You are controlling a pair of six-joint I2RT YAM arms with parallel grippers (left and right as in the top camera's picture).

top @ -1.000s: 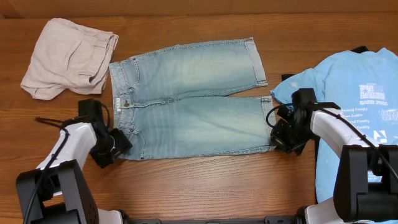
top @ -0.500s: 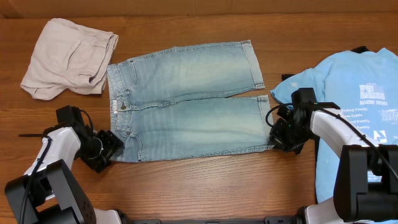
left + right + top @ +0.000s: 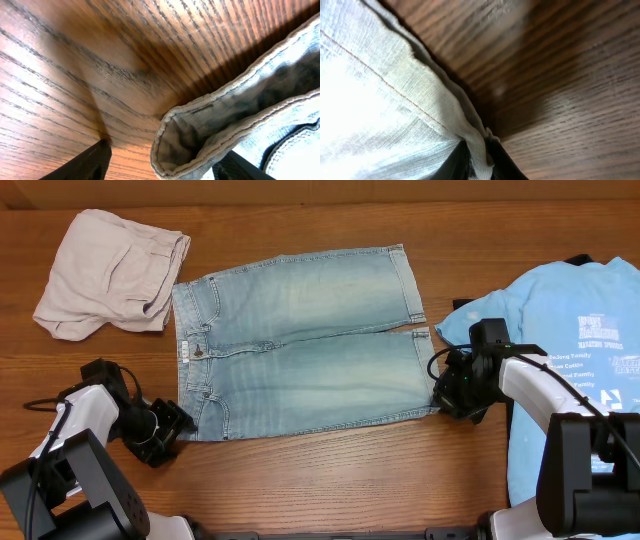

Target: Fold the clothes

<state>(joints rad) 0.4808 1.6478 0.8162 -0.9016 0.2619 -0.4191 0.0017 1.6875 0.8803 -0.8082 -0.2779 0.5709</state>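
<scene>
Jeans (image 3: 300,345) lie spread flat on the wooden surface (image 3: 330,480), with beige trousers (image 3: 110,275) beside their waistband and a sky-blue T-shirt (image 3: 570,350) beside their hems. Your right jaws are clamped on the jeans' hem corner. Your left jaws stand apart around the waistband corner.

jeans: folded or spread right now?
Spread, not folded. In the overhead view the jeans lie flat at full length, both legs side by side, waistband at image left, hems at image right, nothing doubled over.
</scene>
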